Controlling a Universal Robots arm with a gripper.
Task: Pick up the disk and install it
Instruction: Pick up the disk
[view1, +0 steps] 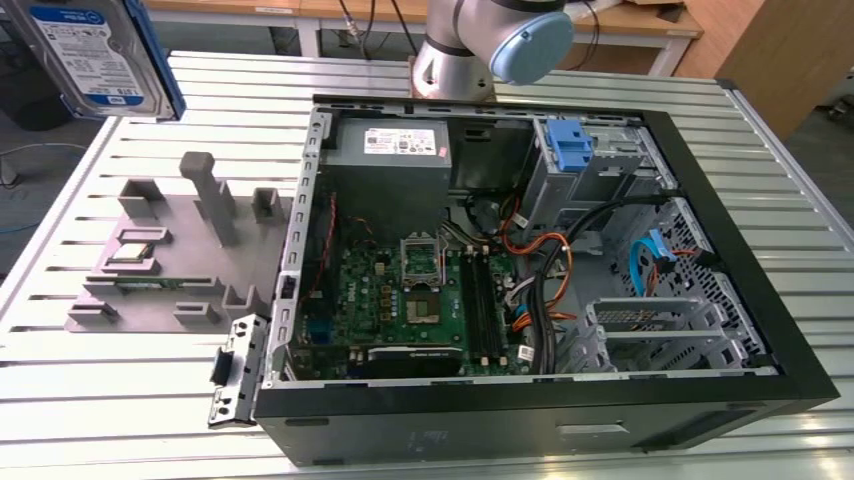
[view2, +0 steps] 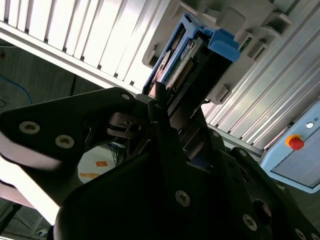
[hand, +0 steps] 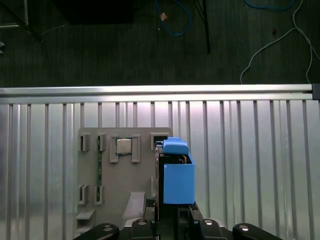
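— Silver-metal rectangular disk (view1: 96, 55) with the blue-and-white label: where is it?
— Gripped in the black pincer (hand: 170, 214) and lifted clear of the counter. The jaws are closed on one end, and the rest of the disk sticks out past the fingertips.
— Any plastic on it?
— One smooth blue plastic rail (hand: 178, 182) runs along its side in the first wrist view.
— What lies below the pincer?
— The ribbed aluminium-slat counter (hand: 250, 165), and on it one grey moulded plastic fixture (hand: 117, 200) with raised posts and slots. It sits under and just beside the held disk.
— What does it carry?
— One small square silver chip (hand: 124, 146) and one narrow green circuit strip (hand: 99, 167), each in its own slot.
— Anything else?
— One open black metal computer case (view1: 534, 420), well off to the side of the pincer, toward the exterior view's right. Its green board and tangled cables are exposed.
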